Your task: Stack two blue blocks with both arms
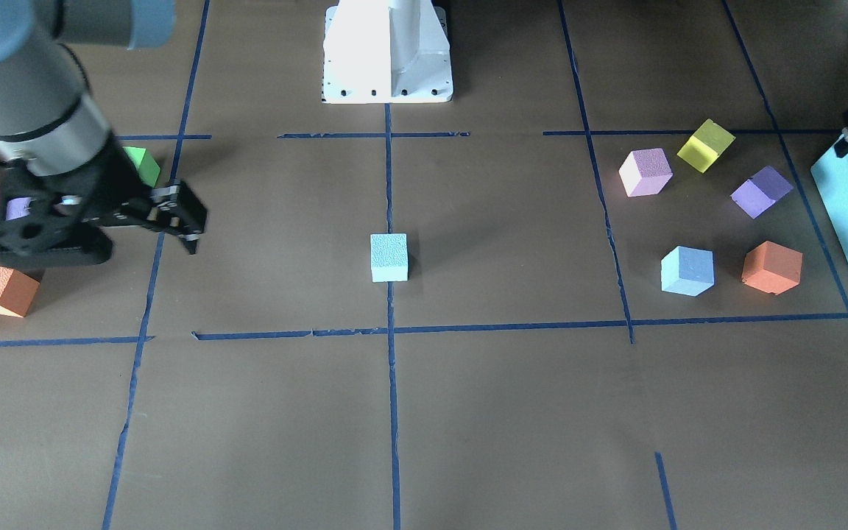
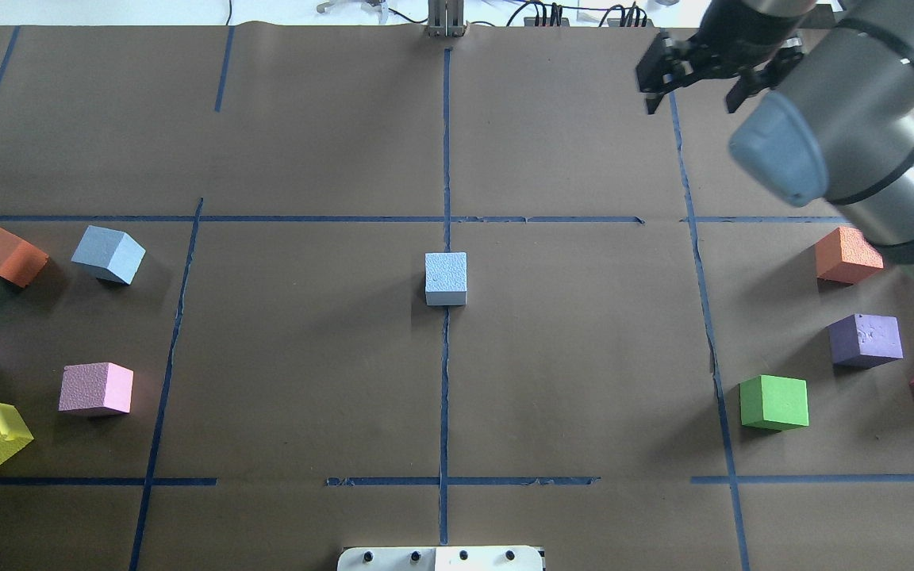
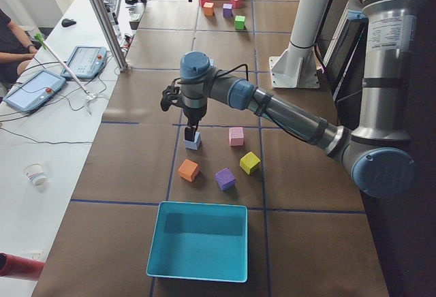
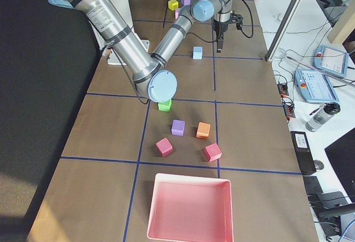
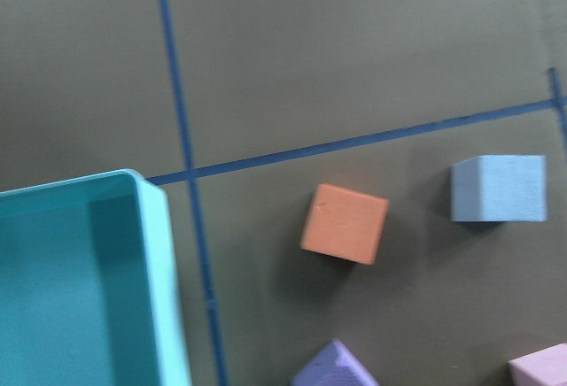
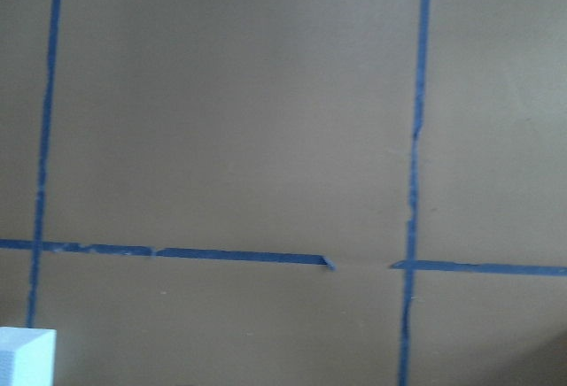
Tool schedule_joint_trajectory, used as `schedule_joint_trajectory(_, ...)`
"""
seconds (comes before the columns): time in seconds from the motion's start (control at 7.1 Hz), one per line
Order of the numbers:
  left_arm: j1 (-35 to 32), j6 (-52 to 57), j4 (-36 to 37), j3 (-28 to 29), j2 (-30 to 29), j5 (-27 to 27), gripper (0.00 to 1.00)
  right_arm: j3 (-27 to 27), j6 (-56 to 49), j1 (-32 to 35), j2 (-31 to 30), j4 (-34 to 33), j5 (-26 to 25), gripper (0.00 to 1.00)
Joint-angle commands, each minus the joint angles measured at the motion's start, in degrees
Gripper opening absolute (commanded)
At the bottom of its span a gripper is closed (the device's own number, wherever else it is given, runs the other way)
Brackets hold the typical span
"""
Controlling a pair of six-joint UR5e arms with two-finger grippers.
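rough blue block [image 1: 389, 257] sits at table centre on a tape line, square to the lines, nothing on it. smooth blue block [image 1: 687, 270] lies well apart among the coloured cubes on the left arm's side, turned off the lines; both are cubes, so no long axis. left gripper [image 3: 189, 131] hangs near the smooth one, beside the teal box [image 1: 843, 202]; its wrist view shows that block right of centre, not lined up; jaw gap: cannot tell. right gripper [image 2: 691, 99] is spread wide, empty, beyond the centre block toward the operators' side. judgement: left arm is nearer, its pick comes first. no writing on blocks; arm label too small to read.
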Motion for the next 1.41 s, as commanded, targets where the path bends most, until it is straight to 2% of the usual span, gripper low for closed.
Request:
schedule_joint_trajectory(0.0, 10.06, -7.52, -1.17, 1.0, -3.97, 5.83, 1.0, -0.05, -20.39, 10.31, -9.91, 0.5, 4.41, 1.0)
schedule_joint_trajectory(0.14, 12.01, -12.66, -7.97, 5.62, -5.02, 7.78, 1.0, -0.05, -25.96, 13.13, -13.08, 0.5, 5.99, 1.0)
schedule_joint_trajectory(0.42, 16.13, -20.59, -27.98, 19.23, -5.2, 8.67, 1.0, -0.14, -34.58, 18.06, -18.1, 0.5, 7.23, 1.0)
schedule_joint_trajectory(0.56, 17.12, -20.97, -30.77, 22.69, -5.81, 8.67, 1.0, -0.14, -36.54, 19.64, -19.78, 0.59, 7.5, 1.0)
schedule_joint_trajectory(0.85, 19.49, -21.5, -30.62, 23.77, -6.87, 11.11, 1.0, -0.14, -38.93, 20.63, -21.81, 0.59, 7.76, 1.0)
schedule_joint_trajectory(1.27, 21.43, -21.51, -30.8, 26.22, -7.92, 11.4, 1.0, -0.14, -38.93, 20.72, -22.43, 0.59, 7.76, 1.0)
